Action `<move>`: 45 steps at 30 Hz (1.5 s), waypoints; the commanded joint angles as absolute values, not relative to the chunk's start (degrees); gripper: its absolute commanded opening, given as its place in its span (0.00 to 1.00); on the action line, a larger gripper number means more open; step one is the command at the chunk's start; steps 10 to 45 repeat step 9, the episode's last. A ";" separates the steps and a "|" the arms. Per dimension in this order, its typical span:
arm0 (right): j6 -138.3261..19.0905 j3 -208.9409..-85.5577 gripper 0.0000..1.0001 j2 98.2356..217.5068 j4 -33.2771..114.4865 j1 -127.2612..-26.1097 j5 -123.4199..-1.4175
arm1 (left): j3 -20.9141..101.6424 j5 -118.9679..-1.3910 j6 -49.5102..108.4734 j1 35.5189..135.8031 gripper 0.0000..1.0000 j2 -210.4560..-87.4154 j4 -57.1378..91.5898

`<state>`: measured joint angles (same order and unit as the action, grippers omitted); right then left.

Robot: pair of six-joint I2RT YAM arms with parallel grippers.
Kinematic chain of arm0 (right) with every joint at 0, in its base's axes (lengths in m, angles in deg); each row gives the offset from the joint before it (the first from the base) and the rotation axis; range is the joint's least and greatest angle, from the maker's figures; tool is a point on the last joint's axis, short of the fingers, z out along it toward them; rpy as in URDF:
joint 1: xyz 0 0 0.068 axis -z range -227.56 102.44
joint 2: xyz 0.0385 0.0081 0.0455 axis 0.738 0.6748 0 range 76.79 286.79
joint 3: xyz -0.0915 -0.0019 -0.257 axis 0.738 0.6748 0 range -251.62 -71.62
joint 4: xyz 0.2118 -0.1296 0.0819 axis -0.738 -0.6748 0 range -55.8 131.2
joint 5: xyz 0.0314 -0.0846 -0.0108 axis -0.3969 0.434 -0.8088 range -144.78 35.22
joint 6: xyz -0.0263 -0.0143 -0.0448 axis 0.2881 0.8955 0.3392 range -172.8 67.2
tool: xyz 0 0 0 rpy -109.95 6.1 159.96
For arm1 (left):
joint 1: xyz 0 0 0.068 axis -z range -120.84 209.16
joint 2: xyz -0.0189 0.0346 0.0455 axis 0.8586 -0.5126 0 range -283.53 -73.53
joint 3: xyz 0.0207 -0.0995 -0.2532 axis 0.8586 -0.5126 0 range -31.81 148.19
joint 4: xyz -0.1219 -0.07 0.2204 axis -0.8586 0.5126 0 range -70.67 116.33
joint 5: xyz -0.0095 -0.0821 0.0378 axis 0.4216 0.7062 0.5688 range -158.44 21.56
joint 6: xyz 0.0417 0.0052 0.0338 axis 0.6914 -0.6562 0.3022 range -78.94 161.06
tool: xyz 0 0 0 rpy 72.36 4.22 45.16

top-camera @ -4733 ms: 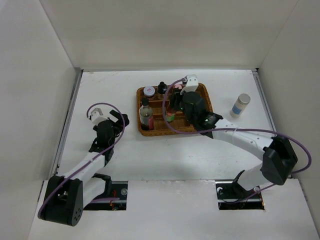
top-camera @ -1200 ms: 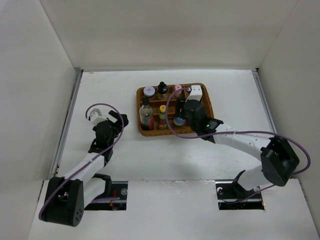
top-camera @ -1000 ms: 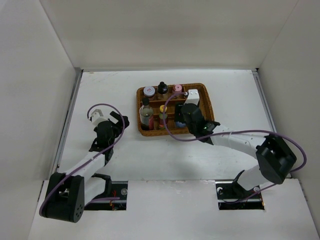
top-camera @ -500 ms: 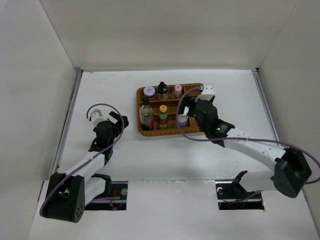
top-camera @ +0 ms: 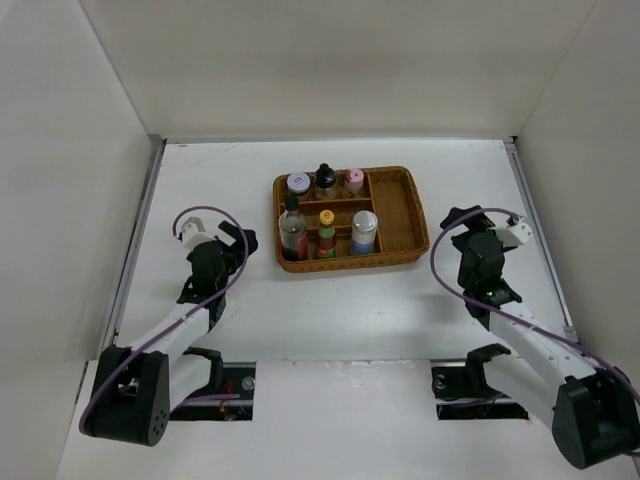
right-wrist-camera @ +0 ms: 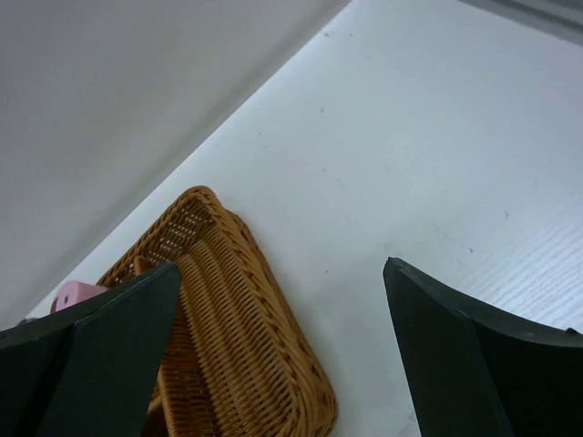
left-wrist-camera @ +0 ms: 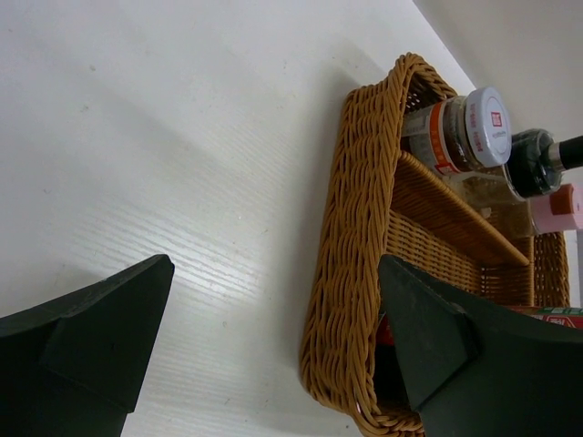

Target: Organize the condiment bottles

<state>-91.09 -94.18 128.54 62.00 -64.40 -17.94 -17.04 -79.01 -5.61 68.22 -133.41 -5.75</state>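
Six stand upright in the wicker tray (top-camera: 346,264) at the centre of the top view. Along its upper row, from left to right, are the white-lidded jar (top-camera: 298,183), the black-capped bottle (top-camera: 325,178) and the pink-capped bottle (top-camera: 354,180). Along its lower row are the tall clear dark-filled bottle (top-camera: 291,228), the yellow-capped sauce bottle (top-camera: 326,232) and the white-blue cylinder with the grey lid (top-camera: 364,231).

The left gripper (top-camera: 237,236) hovers over the white table (top-camera: 220,180) just left of the tray. Its fingers are spread wide and hold nothing. In its wrist view bare table fills most of the gap between them, with the tray's woven side wall by the right finger and the white-lidded jar at the upper right.

The right gripper (top-camera: 458,222) sits right of the tray, near it but apart. It too is wide open and empty. Its wrist view shows a corner of the tray at the lower left and bare table between the fingers.
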 commanded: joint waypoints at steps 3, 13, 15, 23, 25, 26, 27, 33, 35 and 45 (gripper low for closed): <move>-99.65 -93.06 1.00 131.45 67.91 -62.63 -22.78 | -15.90 -77.67 -4.55 68.52 1.00 -132.77 -10.38; -98.33 -93.59 1.00 133.74 69.85 -63.33 -22.61 | -15.02 -77.32 -4.55 68.52 1.00 -135.75 -10.64; -98.33 -93.59 1.00 133.74 69.85 -63.33 -22.61 | -15.02 -77.32 -4.55 68.52 1.00 -135.75 -10.64; -98.33 -93.59 1.00 133.74 69.85 -63.33 -22.61 | -15.02 -77.32 -4.55 68.52 1.00 -135.75 -10.64; -98.33 -93.59 1.00 133.74 69.85 -63.33 -22.61 | -15.02 -77.32 -4.55 68.52 1.00 -135.75 -10.64; -98.33 -93.59 1.00 133.74 69.85 -63.33 -22.61 | -15.02 -77.32 -4.55 68.52 1.00 -135.75 -10.64; -98.33 -93.59 1.00 133.74 69.85 -63.33 -22.61 | -15.02 -77.32 -4.55 68.52 1.00 -135.75 -10.64; -98.33 -93.59 1.00 133.74 69.85 -63.33 -22.61 | -15.02 -77.32 -4.55 68.52 1.00 -135.75 -10.64; -98.33 -93.59 1.00 133.74 69.85 -63.33 -22.61 | -15.02 -77.32 -4.55 68.52 1.00 -135.75 -10.64; -98.33 -93.59 1.00 133.74 69.85 -63.33 -22.61 | -15.02 -77.32 -4.55 68.52 1.00 -135.75 -10.64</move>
